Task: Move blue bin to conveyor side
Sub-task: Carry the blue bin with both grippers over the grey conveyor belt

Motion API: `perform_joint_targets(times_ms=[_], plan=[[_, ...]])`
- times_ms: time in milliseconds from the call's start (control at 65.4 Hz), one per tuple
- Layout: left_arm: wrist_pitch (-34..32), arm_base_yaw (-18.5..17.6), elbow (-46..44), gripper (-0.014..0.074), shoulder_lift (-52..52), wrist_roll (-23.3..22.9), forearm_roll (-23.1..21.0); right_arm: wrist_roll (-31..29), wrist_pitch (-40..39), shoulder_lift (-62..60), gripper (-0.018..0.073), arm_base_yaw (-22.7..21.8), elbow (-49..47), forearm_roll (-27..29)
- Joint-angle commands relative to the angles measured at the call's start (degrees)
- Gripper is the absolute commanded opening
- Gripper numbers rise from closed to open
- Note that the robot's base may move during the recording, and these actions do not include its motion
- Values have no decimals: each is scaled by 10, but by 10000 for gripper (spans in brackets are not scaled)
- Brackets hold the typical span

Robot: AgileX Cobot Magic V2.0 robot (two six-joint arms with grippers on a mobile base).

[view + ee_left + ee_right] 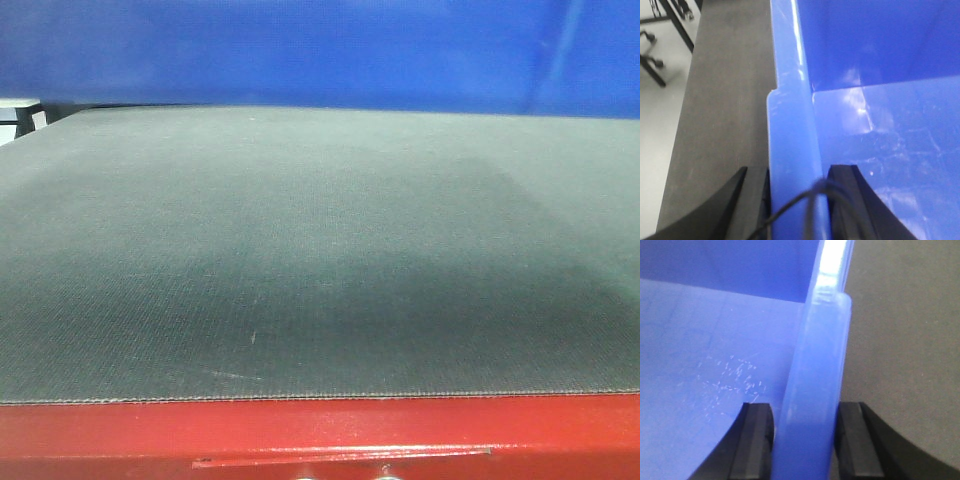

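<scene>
The blue bin (300,50) fills the far side of the front view as a glossy blue wall beyond the conveyor (320,250), a dark woven belt with a red front edge (320,430). In the left wrist view my left gripper (797,172) is shut on the bin's left rim (790,115), one finger outside over the belt (725,100) and one inside. In the right wrist view my right gripper (805,407) is shut on the right rim (822,340), with belt (905,340) beside it. The bin's inside shows nothing in it.
Black metal frame legs (655,65) stand on pale floor (660,150) beyond the belt's left edge. A white object (20,115) sits at the belt's far left corner.
</scene>
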Motion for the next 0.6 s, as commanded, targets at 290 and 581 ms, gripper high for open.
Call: perform_joint_targets(times_ms=[290,581], plan=[[-159,1,-8,-9,-11,6,44,-21,-93,-11,-78,0,-9,-8],[-171,1,-8,-9,-16,6,25,-21,-60,-11,-78,0,-9,6]])
